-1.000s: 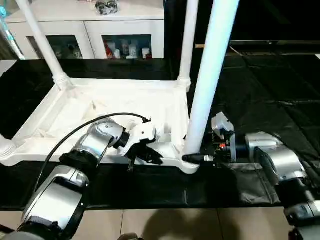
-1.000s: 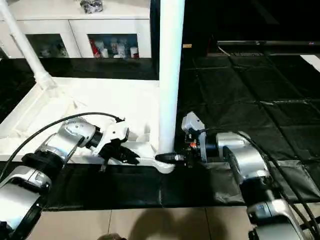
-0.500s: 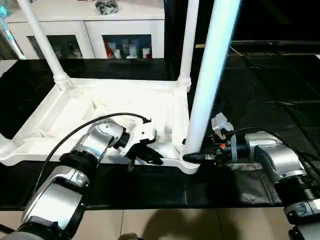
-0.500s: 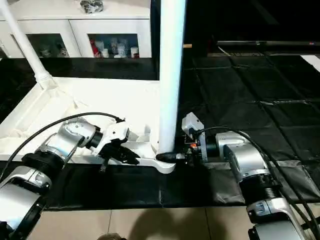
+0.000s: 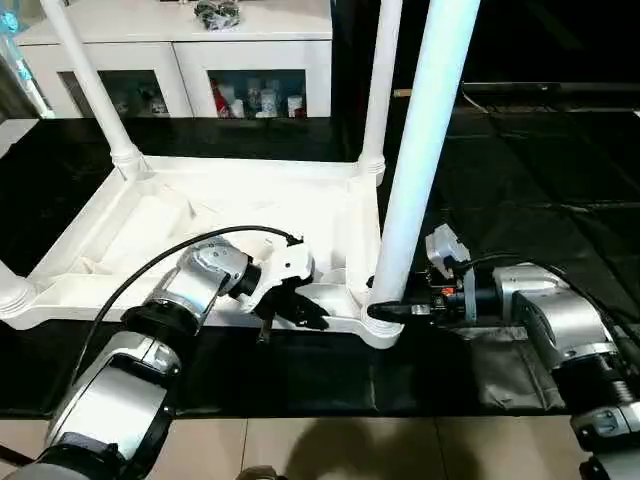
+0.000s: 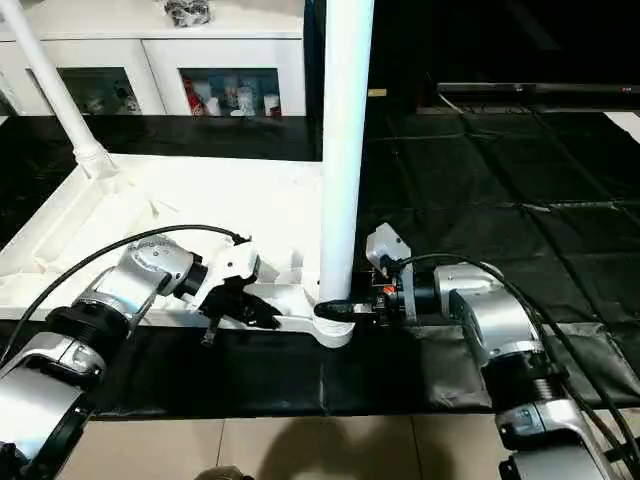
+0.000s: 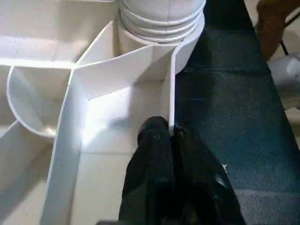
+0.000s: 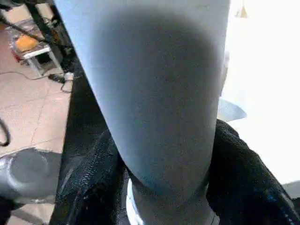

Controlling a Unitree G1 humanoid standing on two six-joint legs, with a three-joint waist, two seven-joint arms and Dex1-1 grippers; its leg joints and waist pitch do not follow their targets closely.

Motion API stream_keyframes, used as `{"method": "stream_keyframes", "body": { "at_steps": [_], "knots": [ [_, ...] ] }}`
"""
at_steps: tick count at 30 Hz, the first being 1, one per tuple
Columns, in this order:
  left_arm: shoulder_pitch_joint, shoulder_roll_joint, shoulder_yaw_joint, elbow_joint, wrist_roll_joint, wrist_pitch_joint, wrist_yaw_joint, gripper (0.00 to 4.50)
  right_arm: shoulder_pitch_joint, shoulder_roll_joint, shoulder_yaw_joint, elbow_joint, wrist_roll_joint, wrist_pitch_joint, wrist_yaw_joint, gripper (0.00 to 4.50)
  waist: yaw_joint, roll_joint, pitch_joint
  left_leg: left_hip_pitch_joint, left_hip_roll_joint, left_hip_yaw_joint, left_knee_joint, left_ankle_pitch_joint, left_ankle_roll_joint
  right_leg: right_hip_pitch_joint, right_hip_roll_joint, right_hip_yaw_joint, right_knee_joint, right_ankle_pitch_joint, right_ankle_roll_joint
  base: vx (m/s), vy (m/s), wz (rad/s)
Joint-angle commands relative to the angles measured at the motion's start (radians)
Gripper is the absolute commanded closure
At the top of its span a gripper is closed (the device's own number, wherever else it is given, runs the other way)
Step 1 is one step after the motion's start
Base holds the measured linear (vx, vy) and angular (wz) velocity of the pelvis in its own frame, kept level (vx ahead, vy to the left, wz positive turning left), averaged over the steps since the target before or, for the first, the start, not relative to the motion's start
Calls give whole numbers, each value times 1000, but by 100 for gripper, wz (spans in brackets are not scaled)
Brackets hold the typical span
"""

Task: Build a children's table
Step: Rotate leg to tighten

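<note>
The children's table lies upside down on a black mat, its ribbed white top (image 5: 200, 215) facing up. White legs stand in its corner sockets: far left leg (image 5: 90, 90), far right leg (image 5: 380, 80), and the near right leg (image 5: 425, 150). My right gripper (image 5: 385, 311) is at that near right leg's base, just above the socket. Its black fingers (image 8: 243, 173) press against both sides of the leg (image 8: 154, 93). My left gripper (image 5: 300, 312) is shut on the thin front rim wall (image 7: 171, 84) of the top, left of that socket (image 7: 159, 18).
A white glass-door cabinet (image 5: 180, 60) stands behind the table. The black mat (image 5: 520, 180) stretches to the right and back. A strip of tiled floor (image 5: 300, 450) runs along the front. A black cable (image 5: 150, 265) arcs over my left forearm.
My right gripper's fingers have narrowed onto the base of the near right leg. The left gripper has stayed pinched on the front rim.
</note>
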Motion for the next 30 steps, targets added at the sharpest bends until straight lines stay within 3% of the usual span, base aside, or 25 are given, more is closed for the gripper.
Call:
{"method": "stream_keyframes", "body": {
  "at_steps": [1, 4, 6, 7, 9, 12, 15, 17, 18, 19, 24, 25, 26, 27, 30],
  "knots": [
    [-40, -48, 39, 0, -40, 39, 102, 450, 6, 56, 13, -14, 17, 31, -62, 243, -11, -16, -77, 11, 47, -10, -64, -131, 65, 58, -79, 65, -64, -286, -146, 0, 0, 0],
    [-75, -109, 71, 26, -48, 94, 223, 450, -26, 138, -27, 46, -17, 40, -259, 245, -26, -16, -74, 12, 42, -11, -66, -148, 47, 57, -78, 62, -73, -342, -128, 0, 0, 0],
    [-102, -146, 91, 47, -50, 122, 309, 450, -57, 190, -60, 91, -21, 57, -374, 245, -42, -19, -74, 8, 37, -15, -68, -157, 31, 65, -77, 56, -77, -370, -116, 0, 0, 0],
    [-117, -165, 104, 61, -54, 144, 357, 450, -75, 218, -77, 115, -22, 64, -433, 245, -54, -19, -72, 10, 35, -12, -67, -163, 33, 61, -76, 57, -81, -369, -119, 0, 0, 0],
    [-153, -214, 135, 92, -63, 183, 487, 450, -121, 283, -98, 167, -36, 75, -568, 245, -65, -15, -77, 7, 32, -13, -64, -142, 36, 65, -75, 57, -77, -334, -130, 0, 0, 0],
    [-171, -246, 159, 107, -62, 199, 582, 450, -158, 331, -95, 219, -71, 49, -671, 245, -79, -19, -82, -2, 27, -12, -59, -92, 62, 72, -74, 58, -66, -249, -156, 0, 0, 0],
    [-171, -253, 153, 104, -46, 199, 602, 450, -173, 352, -82, 243, -110, 21, -711, 245, -83, -23, -84, -1, 25, -8, -56, -62, 100, 72, -71, 59, -61, -177, -178, 0, 0, 0],
    [-169, -253, 151, 101, -45, 200, 594, 450, -174, 359, -83, 248, -111, 7, -700, 245, -80, -19, -84, 1, 28, -8, -55, -52, 121, 70, -71, 60, -57, -153, -187, 0, 0, 0],
    [-165, -250, 147, 95, -43, 198, 582, 450, -173, 364, -87, 247, -107, 2, -692, 191, -80, -18, -83, 2, 32, -9, -56, -47, 130, 70, -70, 60, -55, -141, -192, 0, 0, 0],
    [-163, -248, 144, 93, -40, 197, 575, 450, -174, 368, -90, 249, -108, -1, -694, 191, -80, -22, -83, 1, 33, -10, -56, -46, 133, 70, -70, 60, -53, -137, -194, 0, 0, 0],
    [-142, -209, 104, 84, 2, 149, 526, 450, -164, 353, -90, 246, -110, -48, -660, 146, -82, -20, -79, 3, 32, -9, -59, -84, 122, 72, -74, 60, -60, -190, -186, 0, 0, 0],
    [-140, -206, 99, 84, 5, 145, 521, 450, -163, 351, -89, 247, -111, -53, -656, 146, -81, -19, -79, 4, 34, -9, -60, -87, 119, 71, -73, 60, -60, -194, -186, 0, 0, 0],
    [-136, -196, 99, 82, 3, 145, 507, 450, -156, 338, -84, 241, -114, -60, -638, 137, -81, -10, -79, 4, 34, -9, -60, -94, 114, 71, -73, 60, -60, -197, -186, 0, 0, 0],
    [-133, -189, 99, 80, 1, 144, 495, 450, -150, 326, -80, 235, -117, -66, -622, 132, -82, -15, -79, 4, 35, -9, -60, -98, 112, 71, -73, 61, -61, -193, -184, 0, 0, 0],
    [-119, -142, 89, 75, 2, 107, 411, 450, -114, 266, -85, 184, -88, -80, -515, 95, -73, -15, -81, 4, 38, -8, -58, -89, 130, 73, -72, 62, -53, -151, -193, 0, 0, 0]
  ]
}}
